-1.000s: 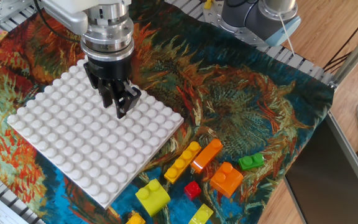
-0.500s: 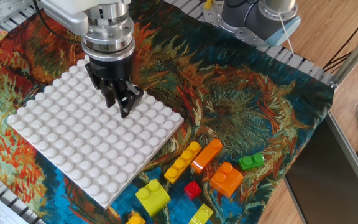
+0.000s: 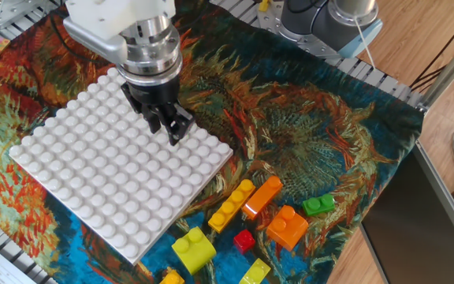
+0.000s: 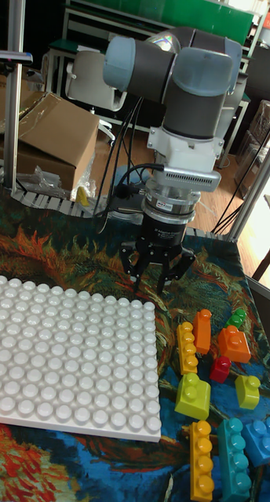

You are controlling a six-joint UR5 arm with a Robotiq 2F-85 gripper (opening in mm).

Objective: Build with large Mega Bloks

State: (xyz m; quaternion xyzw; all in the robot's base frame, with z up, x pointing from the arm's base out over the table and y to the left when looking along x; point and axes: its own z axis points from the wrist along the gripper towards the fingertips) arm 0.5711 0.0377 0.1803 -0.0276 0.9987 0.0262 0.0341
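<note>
arm (image 4: 182, 94) is drifting right across the white baseplate (image 3: 93, 189), gripper (image 3: 173, 130) empty.

over the last second the arm and wrist are sliding toward the baseplate's right-hand corner; the baseplate itself is sitting unmoved on the patterned cloth (image 3: 306, 134). the gripper (image 4: 157, 278) is hanging high above the plate's right part, fingers spread open in the tall fixed view, nothing between them. the mega bloks are lying loose on the cloth off the plate's right side, none shifted: a yellow bar (image 3: 232, 205) touching an orange bar (image 3: 262, 196), an orange brick (image 3: 288, 226), a yellow-green brick (image 3: 193, 248), a green brick (image 3: 318, 205) and a small red cube (image 3: 244, 240). a blue bar (image 4: 233, 455) is showing only in the tall fixed view.
</note>
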